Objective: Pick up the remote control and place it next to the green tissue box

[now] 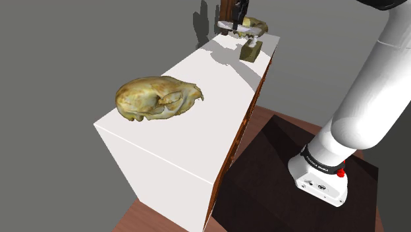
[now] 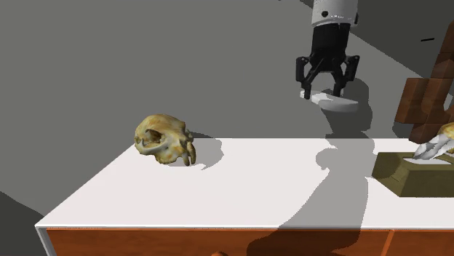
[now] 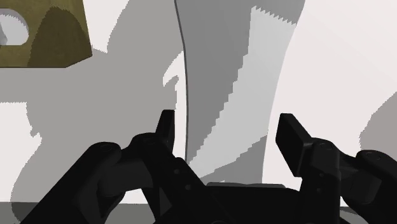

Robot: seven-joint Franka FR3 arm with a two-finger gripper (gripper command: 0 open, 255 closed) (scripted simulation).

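My claw (image 2: pixel 325 89) is clamped, fingers wide, across the pale remote (image 2: pixel 337 102), held clear of the cabinet top (image 2: pixel 255 182) (carry step, I reckon); next I lower it beside the olive tissue box (image 2: pixel 407 178)

A skull (image 1: pixel 158 97) is sitting on the cabinet (image 1: pixel 191 142) top at the end nearest the shoulder camera, and the tissue box (image 1: pixel 250 50) is resting on the same top at the far end, well apart from it. The gripper (image 2: pixel 325 92) is hanging above the top between them, nearer the box, clasping the remote control (image 2: pixel 340 104) clear of the surface. The stand (image 1: pixel 263 168) is sitting just beside the cabinet's front.
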